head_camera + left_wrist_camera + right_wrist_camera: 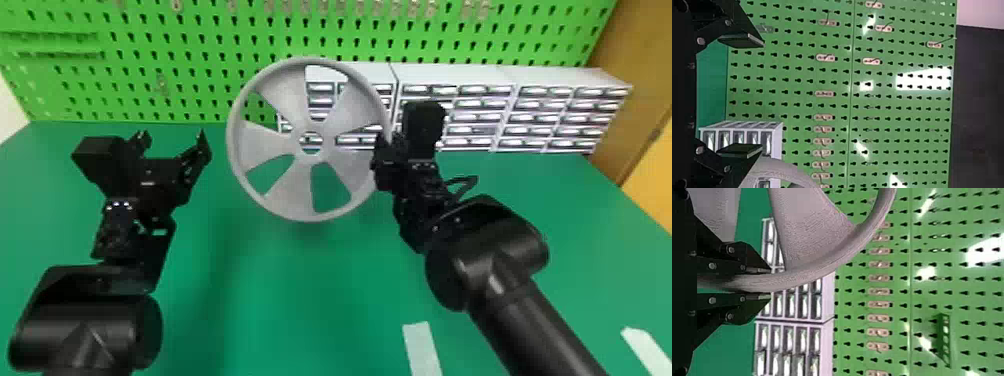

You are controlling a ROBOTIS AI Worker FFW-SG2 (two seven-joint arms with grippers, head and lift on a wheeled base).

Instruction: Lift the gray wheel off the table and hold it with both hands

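Black left claw (174,136) wide open, right claw (384,146) tight on wheel (291,194)

Gray wheel (809,235) cut off in both wrist views; contents of drawers (545,105) blurred.

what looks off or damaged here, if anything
No visible damage or spill. Only the hold looks lopsided: the right gripper alone grips the rim of the gray wheel, while the left gripper stands open, apart from it.
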